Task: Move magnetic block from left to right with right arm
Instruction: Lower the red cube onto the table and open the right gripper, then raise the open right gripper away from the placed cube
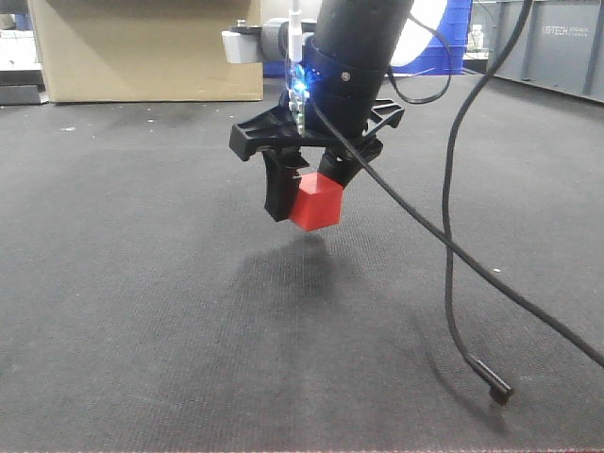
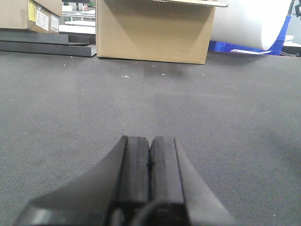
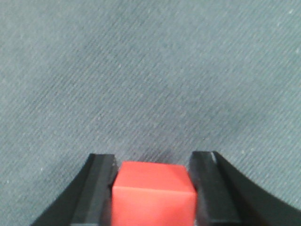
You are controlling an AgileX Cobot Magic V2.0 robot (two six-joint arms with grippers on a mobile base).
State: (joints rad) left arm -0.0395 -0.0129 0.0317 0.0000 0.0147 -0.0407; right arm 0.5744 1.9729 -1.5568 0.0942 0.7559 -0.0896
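The magnetic block (image 1: 315, 204) is a small red-orange cube held above the dark mat, with its shadow on the mat below it. My right gripper (image 1: 304, 193) is shut on it, one black finger on each side. In the right wrist view the magnetic block (image 3: 154, 194) fills the gap between the two fingers of the right gripper (image 3: 154, 162), over bare mat. In the left wrist view my left gripper (image 2: 150, 141) is shut with nothing in it, pads pressed together, well above the mat.
A large cardboard box (image 1: 142, 47) stands at the back left. Blue crates (image 1: 444, 38) and grey bins (image 1: 557, 47) stand at the back right. A loose black cable (image 1: 458, 283) hangs from the right arm and its end hangs above the mat.
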